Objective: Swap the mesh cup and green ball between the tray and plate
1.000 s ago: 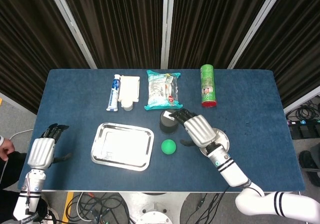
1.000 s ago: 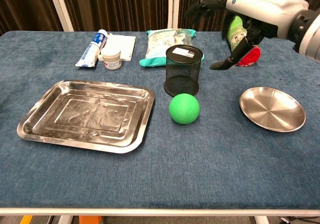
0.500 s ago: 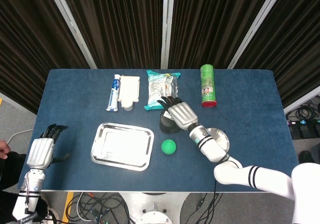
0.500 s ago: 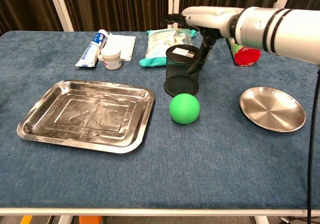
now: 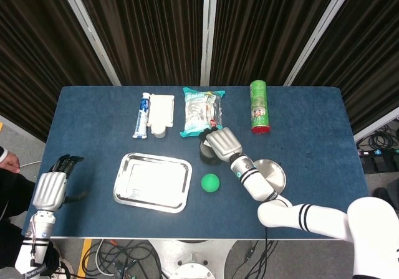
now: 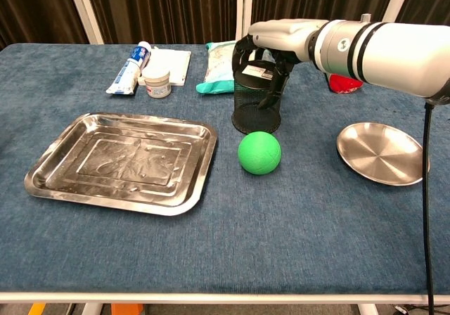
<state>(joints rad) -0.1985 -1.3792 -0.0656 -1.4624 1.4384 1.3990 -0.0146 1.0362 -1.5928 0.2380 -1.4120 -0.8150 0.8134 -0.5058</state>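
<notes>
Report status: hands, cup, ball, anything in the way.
Right hand over the mesh cup, fingers draped round its rim, grip unconfirmed. Left hand idle above the table's left side. Green ball on cloth beside cup; tray and plate empty. Nothing blocking.

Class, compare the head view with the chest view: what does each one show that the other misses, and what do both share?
Only the head view shows the left hand, idle above the table's left side, and the whole green can. Only the chest view shows the right hand's fingers hanging down around the mesh cup. Both show the tray, plate and green ball.
</notes>
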